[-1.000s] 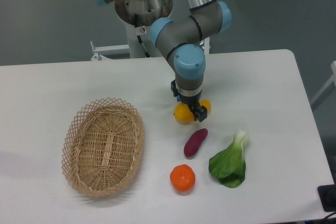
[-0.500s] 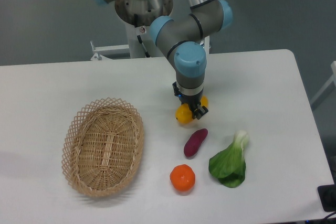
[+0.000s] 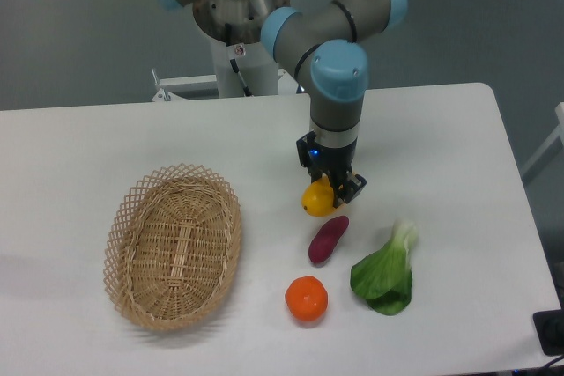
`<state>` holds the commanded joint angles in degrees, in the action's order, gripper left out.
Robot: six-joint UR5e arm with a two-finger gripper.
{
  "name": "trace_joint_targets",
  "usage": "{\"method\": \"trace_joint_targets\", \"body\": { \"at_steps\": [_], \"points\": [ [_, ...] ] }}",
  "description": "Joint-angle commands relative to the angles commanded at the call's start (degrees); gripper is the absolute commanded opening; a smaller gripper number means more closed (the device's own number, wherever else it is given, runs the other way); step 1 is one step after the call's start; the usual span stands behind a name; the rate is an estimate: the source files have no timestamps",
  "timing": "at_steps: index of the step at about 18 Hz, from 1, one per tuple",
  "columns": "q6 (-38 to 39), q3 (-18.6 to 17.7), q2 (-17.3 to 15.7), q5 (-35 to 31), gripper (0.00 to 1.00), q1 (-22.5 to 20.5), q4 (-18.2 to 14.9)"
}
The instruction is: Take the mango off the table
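On your white table [image 3: 106, 143], reading from the left, you have first a woven wicker basket [image 3: 174, 245], oval, lying flat on the left half of the tabletop. Next, towards the front edge, you find a round orange fruit [image 3: 306, 298], resting on the surface just below the purple sweet potato [image 3: 328, 239], which lies tilted with its upper end pointing to the right. Directly above the sweet potato you see the mango [image 3: 317, 199], yellow-orange, caught between the dark fingers of the gripper [image 3: 331, 188]; the claw is pinching the fruit, which shows mostly on its left side. The mango hangs well clear of the tabletop. The arm [image 3: 337, 85], grey with light blue joints, comes down onto it from the pedestal at the back edge. Further right you have a leafy green vegetable [image 3: 385, 273] with a pale stem, lying flat near the sweet potato but apart from it. At the far right corner a dark object [image 3: 550, 332] sits at the frame's edge.
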<state>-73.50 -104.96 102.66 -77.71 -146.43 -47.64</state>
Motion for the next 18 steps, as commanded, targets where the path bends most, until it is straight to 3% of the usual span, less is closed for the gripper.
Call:
{"method": "trace_joint_targets", "body": {
  "at_steps": [8,18],
  "points": [
    [12.2,11.3,0.0,9.3,0.59,-1.8,-0.1],
    [13.0,12.4,0.0,9.4,0.6,-2.9,-0.1]
  ]
}}
